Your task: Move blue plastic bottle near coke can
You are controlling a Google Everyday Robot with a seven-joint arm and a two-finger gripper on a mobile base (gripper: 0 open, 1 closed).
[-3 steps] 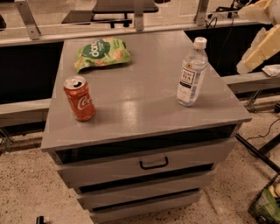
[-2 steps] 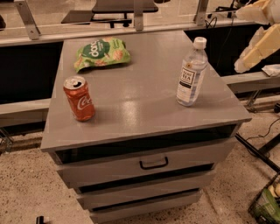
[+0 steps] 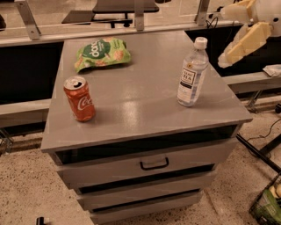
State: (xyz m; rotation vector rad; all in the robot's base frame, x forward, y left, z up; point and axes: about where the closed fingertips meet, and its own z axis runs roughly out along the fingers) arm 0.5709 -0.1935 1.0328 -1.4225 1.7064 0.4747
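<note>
The blue plastic bottle (image 3: 192, 74) stands upright on the right side of the grey cabinet top (image 3: 140, 96); it is clear with a white cap and a white label. The coke can (image 3: 79, 98) stands upright near the left front of the top, far from the bottle. My gripper (image 3: 222, 37) hangs at the upper right, beyond the cabinet's right edge and to the right of the bottle's cap. Its two cream fingers (image 3: 246, 41) are spread apart and hold nothing.
A green snack bag (image 3: 102, 52) lies at the back left of the top. The cabinet has drawers with a black handle (image 3: 154, 165) in front. A rail with metal posts (image 3: 139, 13) runs behind. A basket (image 3: 267, 203) and cables lie on the floor at the right.
My gripper has moved a little to the left, closer to the bottle. The bottle, can and bag have not moved.
</note>
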